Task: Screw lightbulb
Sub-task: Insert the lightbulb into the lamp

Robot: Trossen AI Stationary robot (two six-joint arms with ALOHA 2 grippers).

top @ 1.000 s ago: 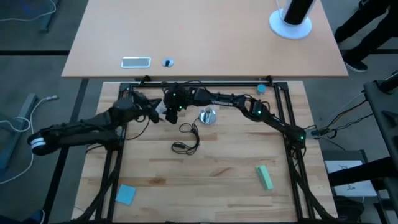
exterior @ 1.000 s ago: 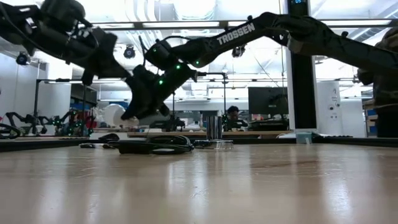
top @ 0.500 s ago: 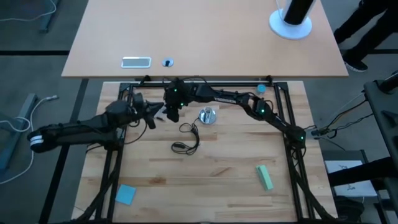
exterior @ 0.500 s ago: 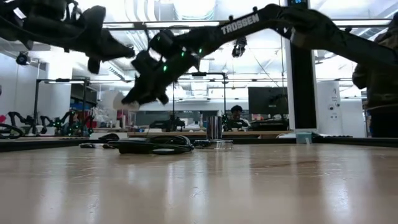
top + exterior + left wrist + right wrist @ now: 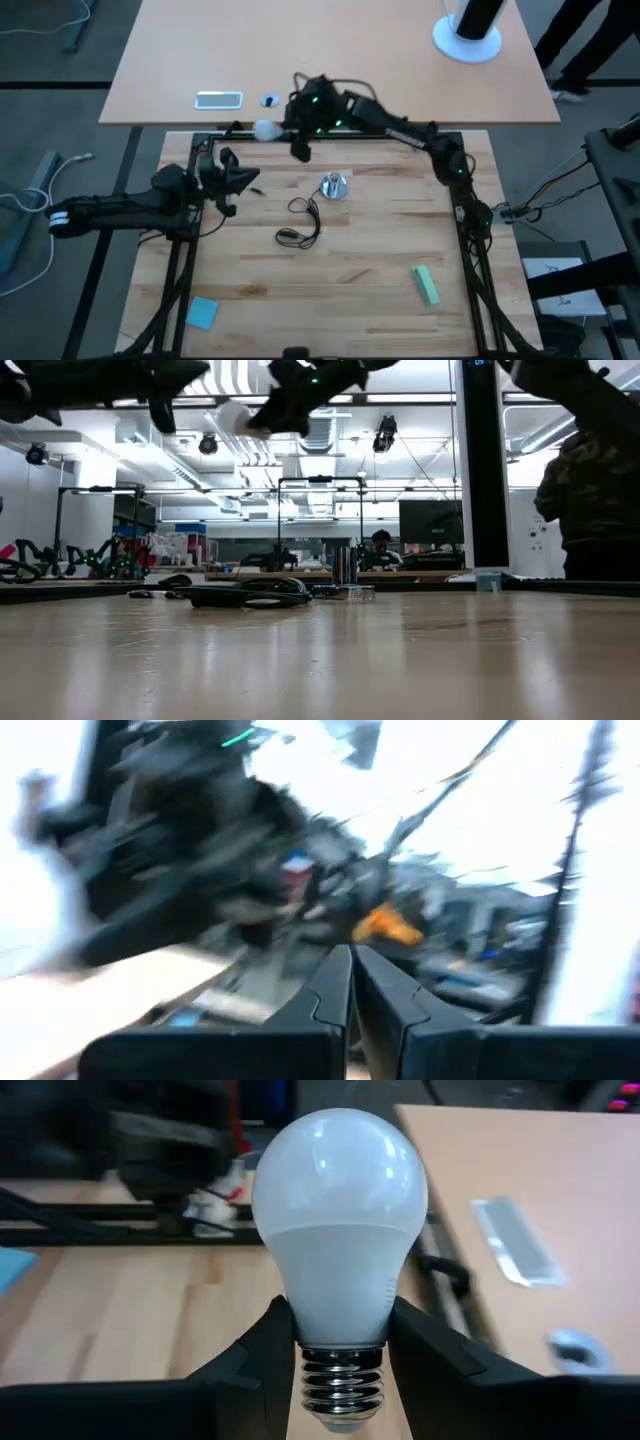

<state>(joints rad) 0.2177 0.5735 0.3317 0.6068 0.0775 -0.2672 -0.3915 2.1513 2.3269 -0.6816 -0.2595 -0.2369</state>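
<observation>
The frosted-white lightbulb (image 5: 340,1230) with its grey screw base (image 5: 340,1385) sits between the fingers of my right gripper (image 5: 340,1320). It is high above the table's far edge (image 5: 266,129), and near the top of the low view (image 5: 235,417). The round silver socket (image 5: 333,186) stands on the table with its black cord (image 5: 300,225) curled in front. My left gripper (image 5: 248,180) hangs shut and holds nothing, left of the socket; its fingertips (image 5: 352,960) are pressed together. My right gripper pinches the bulb's narrow lower body (image 5: 295,1330), just above the screw base, between its two fingers (image 5: 425,1345). The fingers come from the table's right, slanting slightly down. The bulb lies along them, dome ahead toward the left, lifted clear of everything.
A small blue cap (image 5: 420,143) lies at the far right, a green block (image 5: 425,284) at the near right and a blue square (image 5: 202,312) at the near left. Beyond the black frame is a tan table (image 5: 330,60). A person (image 5: 590,500) stands at the right.
My right gripper has risen steeply with the lightbulb and gone toward the table's far edge, away from the socket. My left gripper has drawn back toward the table's left edge, risen a little and tipped its fingers upward, staying shut.
</observation>
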